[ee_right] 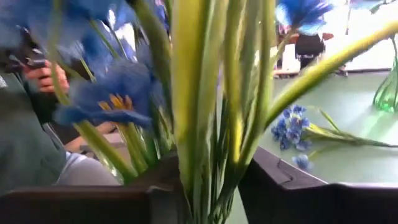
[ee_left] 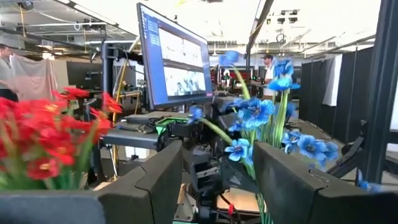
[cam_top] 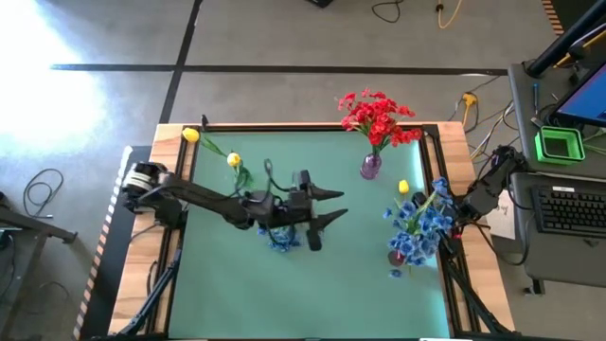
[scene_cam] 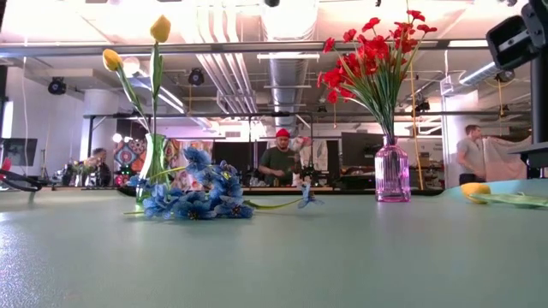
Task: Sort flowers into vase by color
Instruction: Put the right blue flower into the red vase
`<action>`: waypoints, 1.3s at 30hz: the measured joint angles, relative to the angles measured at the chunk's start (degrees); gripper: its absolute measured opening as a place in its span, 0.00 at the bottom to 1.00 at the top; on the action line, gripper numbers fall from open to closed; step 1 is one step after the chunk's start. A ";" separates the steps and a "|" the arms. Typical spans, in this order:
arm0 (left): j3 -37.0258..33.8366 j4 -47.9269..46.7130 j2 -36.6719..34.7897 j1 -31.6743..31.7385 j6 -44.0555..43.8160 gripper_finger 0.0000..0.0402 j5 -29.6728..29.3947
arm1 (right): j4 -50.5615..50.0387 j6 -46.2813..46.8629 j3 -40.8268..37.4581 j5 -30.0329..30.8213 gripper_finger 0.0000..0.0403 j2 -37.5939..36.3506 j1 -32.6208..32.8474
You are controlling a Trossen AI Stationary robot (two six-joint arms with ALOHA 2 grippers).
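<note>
Red flowers (cam_top: 379, 118) stand in a purple vase (cam_top: 370, 167) at the far right. Yellow flowers (scene_cam: 159, 30) stand in a green vase (scene_cam: 154, 158) at the far left. One yellow flower (cam_top: 404, 187) lies on the mat. A blue bunch (cam_top: 421, 227) stands upright at the right edge, its stems (ee_right: 211, 155) between the fingers of my right gripper (ee_right: 208, 190). Another blue bunch (cam_top: 281, 237) lies on the mat under my left arm. My left gripper (cam_top: 333, 206) hovers open mid-table, pointing toward the table's right edge, with nothing between its fingers (ee_left: 155, 180). My right gripper comes level at the blue bunch's green stems (ee_right: 214, 174), which stand upright in the gap between its two fingers (ee_right: 267, 180). I cannot tell whether the fingers touch the stems.
Black frame rails (cam_top: 175, 204) run along the table's left and right edges. A monitor and keyboard (cam_top: 568, 204) sit beyond the right edge. People stand in the room behind the table (scene_cam: 278, 158). Bare green mat (cam_top: 284, 294) lies toward the near edge.
</note>
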 joint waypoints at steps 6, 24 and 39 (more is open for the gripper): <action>9.22 -1.83 7.73 0.13 3.33 0.54 0.03 | -1.29 1.56 0.00 -0.68 0.36 0.04 0.00; 27.12 -8.90 21.53 3.04 0.98 0.68 7.45 | -3.90 5.35 0.00 -1.90 0.44 0.04 0.00; 34.38 -11.62 26.54 5.93 -2.93 0.68 21.98 | -4.29 6.23 0.02 -1.44 0.44 0.04 0.00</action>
